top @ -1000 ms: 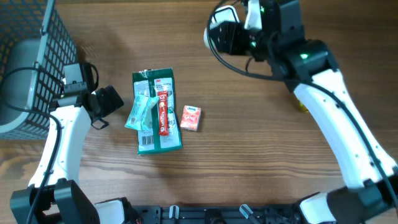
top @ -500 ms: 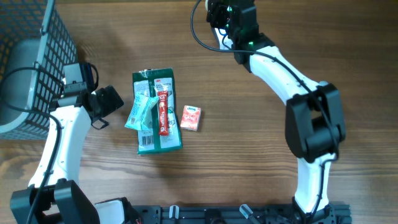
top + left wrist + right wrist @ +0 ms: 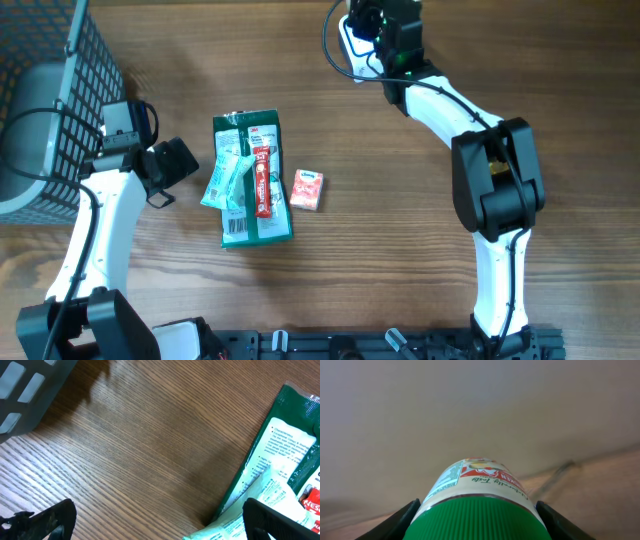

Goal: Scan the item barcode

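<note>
- Overhead: the right gripper (image 3: 384, 24) is sitting at the top centre, having moved there from a little lower in the view a second ago. The left gripper (image 3: 172, 164) and the green packet (image 3: 252, 180) are staying put at mid-left.
- Left wrist: the left gripper (image 3: 160, 522) is gaping wide along the bottom edge, with the green packet (image 3: 280, 445) at the right.
- Right wrist: the right gripper (image 3: 479, 521) is clamping a green-lidded jar (image 3: 480, 491) at bottom centre.
</note>
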Robot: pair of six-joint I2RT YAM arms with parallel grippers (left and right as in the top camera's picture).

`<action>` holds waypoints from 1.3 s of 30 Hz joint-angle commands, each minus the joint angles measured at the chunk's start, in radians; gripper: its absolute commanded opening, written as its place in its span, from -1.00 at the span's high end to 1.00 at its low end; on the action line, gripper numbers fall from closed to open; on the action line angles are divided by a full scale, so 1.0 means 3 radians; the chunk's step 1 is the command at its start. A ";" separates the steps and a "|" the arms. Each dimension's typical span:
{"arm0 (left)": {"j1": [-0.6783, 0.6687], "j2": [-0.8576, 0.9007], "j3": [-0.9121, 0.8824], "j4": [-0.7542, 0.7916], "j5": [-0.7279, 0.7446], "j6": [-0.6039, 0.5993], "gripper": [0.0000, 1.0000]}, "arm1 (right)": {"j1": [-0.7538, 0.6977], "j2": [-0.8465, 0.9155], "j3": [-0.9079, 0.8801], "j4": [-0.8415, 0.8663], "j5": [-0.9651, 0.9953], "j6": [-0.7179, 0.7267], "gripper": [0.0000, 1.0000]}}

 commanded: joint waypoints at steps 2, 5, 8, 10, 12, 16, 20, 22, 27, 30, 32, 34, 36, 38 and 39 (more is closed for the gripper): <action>0.0015 -0.0048 0.0046 0.0009 0.0017 0.0004 -1.00 | 0.0013 -0.0431 0.0064 -0.0071 -0.0323 -0.0305 0.91; 0.0015 -0.0048 0.0046 0.0009 0.0017 0.0005 -1.00 | -0.0020 -0.0927 0.0064 -0.0635 -0.0320 -0.0304 0.91; 0.0015 -0.0048 0.0046 0.0009 0.0017 0.0004 -1.00 | -0.0084 -0.1541 0.0064 -0.1634 -0.0320 -0.0303 0.91; 0.0015 -0.0048 0.0046 0.0009 0.0017 0.0004 -1.00 | -0.0122 -0.1949 0.0064 -0.2469 -0.0320 -0.0300 0.91; 0.0015 -0.0048 0.0046 0.0009 0.0017 0.0004 -1.00 | -0.0170 -0.2242 0.0064 -0.3239 -0.0320 -0.0299 0.91; 0.0015 -0.0048 0.0046 0.0009 0.0017 0.0005 -1.00 | -0.0226 -0.2533 0.0064 -0.4740 -0.0322 -0.0338 0.92; 0.0015 -0.0048 0.0046 0.0009 0.0017 0.0004 -1.00 | -0.0226 -0.2469 -0.0113 -0.5423 -0.0322 -0.0388 0.91; 0.0015 -0.0048 0.0046 0.0009 0.0017 0.0004 -1.00 | -0.0226 -0.2459 -0.0397 -0.5446 -0.0320 -0.0388 0.91; 0.0015 -0.0048 0.0046 0.0009 0.0017 0.0004 -1.00 | -0.0226 -0.2457 -0.1050 -0.5161 -0.0322 -0.0385 0.91; 0.0015 -0.0048 0.0046 0.0009 0.0017 0.0004 -1.00 | -0.0226 -0.2457 -0.1376 -0.4985 -0.0322 -0.0387 0.92; 0.0015 -0.0048 0.0046 0.0009 0.0017 0.0004 -1.00 | -0.0226 -0.2454 -0.1539 -0.4884 -0.0322 -0.0388 0.92; 0.0015 -0.0048 0.0046 0.0009 0.0017 0.0005 -1.00 | -0.0226 -0.2450 -0.1629 -0.4829 -0.0322 -0.0387 0.91; 0.0015 -0.0048 0.0046 0.0009 0.0017 0.0004 -1.00 | -0.0226 -0.2450 -0.1684 -0.4789 -0.0322 -0.0387 0.91; 0.0015 -0.0048 0.0046 0.0009 0.0017 0.0004 -1.00 | -0.0226 -0.2450 -0.1692 -0.4788 -0.0322 -0.0387 0.91; 0.0015 -0.0048 0.0046 0.0009 0.0017 0.0005 -1.00 | -0.0226 -0.2450 -0.1692 -0.4789 -0.0320 -0.0387 0.91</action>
